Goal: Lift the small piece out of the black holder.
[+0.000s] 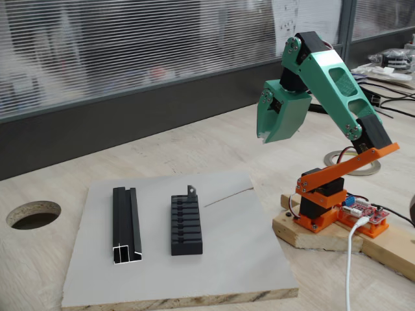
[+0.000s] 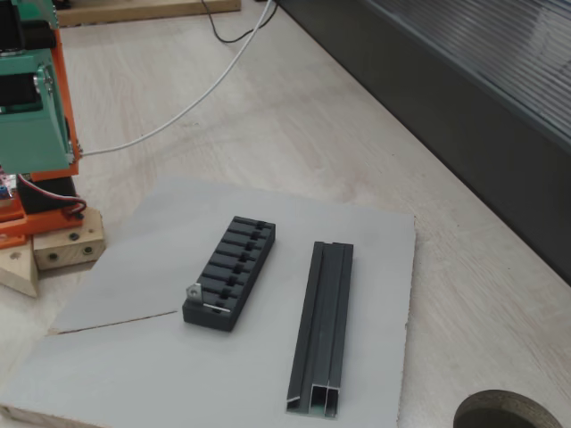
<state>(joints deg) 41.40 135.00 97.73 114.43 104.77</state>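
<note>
The black holder lies on a grey board, its slotted top facing up. The small piece, a thin grey metal tab with a hole, stands up from the holder's end slot. In one fixed view that is the far end, in the other the near end. My green gripper hangs folded under the arm, well above and to the right of the holder. Its jaws look shut with nothing in them. The green arm shows at the top left of a fixed view.
A longer black channel rail lies parallel to the holder on the board. A round hole is cut in the wooden table. The arm's orange base stands on a wooden block. Cables and a tape ring lie behind.
</note>
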